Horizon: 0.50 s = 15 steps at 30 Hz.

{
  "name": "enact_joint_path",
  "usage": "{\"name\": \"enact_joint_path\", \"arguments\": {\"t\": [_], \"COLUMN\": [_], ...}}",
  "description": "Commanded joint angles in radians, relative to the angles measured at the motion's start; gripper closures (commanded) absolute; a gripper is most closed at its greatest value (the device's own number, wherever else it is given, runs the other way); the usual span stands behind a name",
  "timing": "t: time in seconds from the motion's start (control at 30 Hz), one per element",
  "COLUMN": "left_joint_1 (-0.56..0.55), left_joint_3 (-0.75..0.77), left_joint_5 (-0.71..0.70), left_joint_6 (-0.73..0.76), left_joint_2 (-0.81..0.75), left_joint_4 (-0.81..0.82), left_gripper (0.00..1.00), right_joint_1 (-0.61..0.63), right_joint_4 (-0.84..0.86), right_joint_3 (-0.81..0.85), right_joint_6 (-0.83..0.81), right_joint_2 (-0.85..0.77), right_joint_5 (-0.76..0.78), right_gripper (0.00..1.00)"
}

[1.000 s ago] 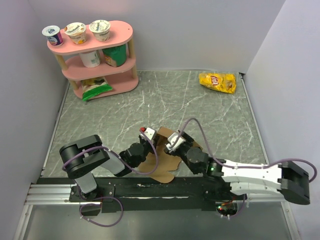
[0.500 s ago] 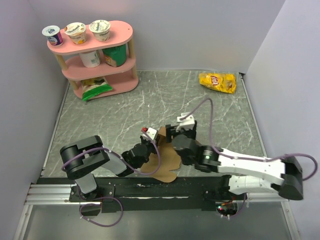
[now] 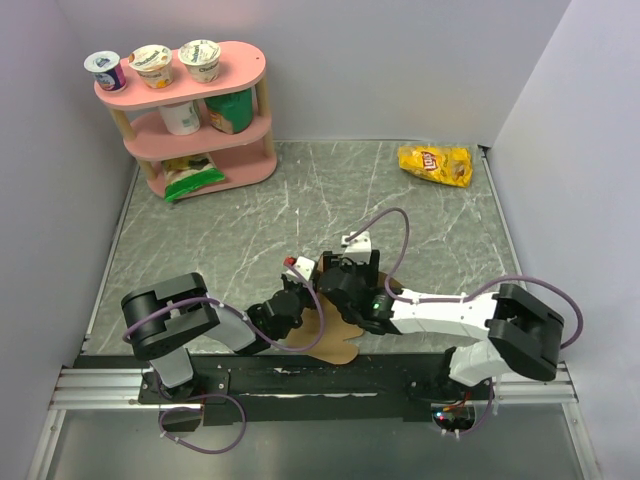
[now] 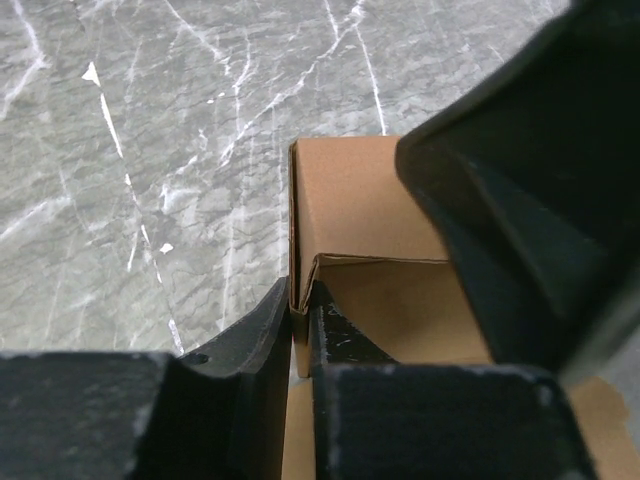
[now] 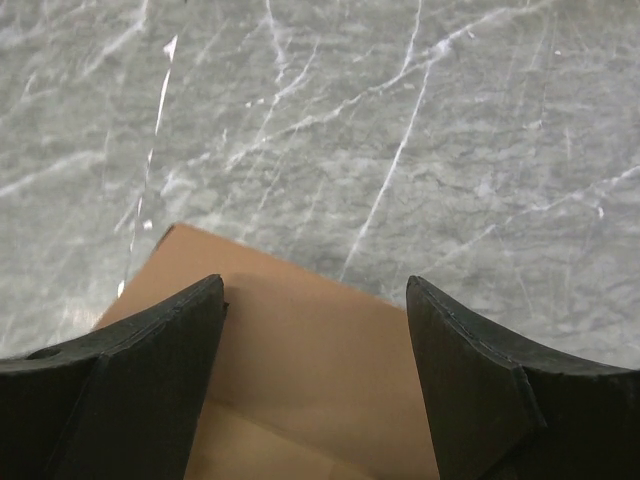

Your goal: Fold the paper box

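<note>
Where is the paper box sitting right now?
In the top view, the paper box lies front-centre on the table, between the two arms; the left gripper pinches one raised wall and the right gripper hangs open above it.

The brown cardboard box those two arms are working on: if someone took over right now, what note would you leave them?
Left claw: shut, pinching an upright wall of the plain brown cardboard box.
Right claw: open above the same cardboard, gripping nothing.
Where: near the front edge of the grey marbled table, between the arms.
Done: one corner folded up.
Left: the rest lies flat; raise the other flaps and close the box.
</note>
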Motion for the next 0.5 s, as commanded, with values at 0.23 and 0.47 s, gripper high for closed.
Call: {"name": "enact_joint_path", "arguments": {"t": [0.23,0.47], "left_joint_1": [-0.017,-0.017], "left_joint_3": [-0.008,-0.031], "left_joint_5": [0.022,0.016], "left_joint_6": [-0.02,-0.026], "left_joint_2": [0.013,0.031], "left_joint_4": [0.004,0.041], "left_gripper": [0.72,0.82], "right_joint_1": [-0.011,-0.036], "right_joint_4": [-0.018,0.022], "right_joint_3": [-0.026,-0.014], "right_joint_6": [0.124,0.07], "right_joint_2": [0.084,0.042], "right_joint_5": [-0.009,-0.051], "right_gripper": [0.19,0.19]}}
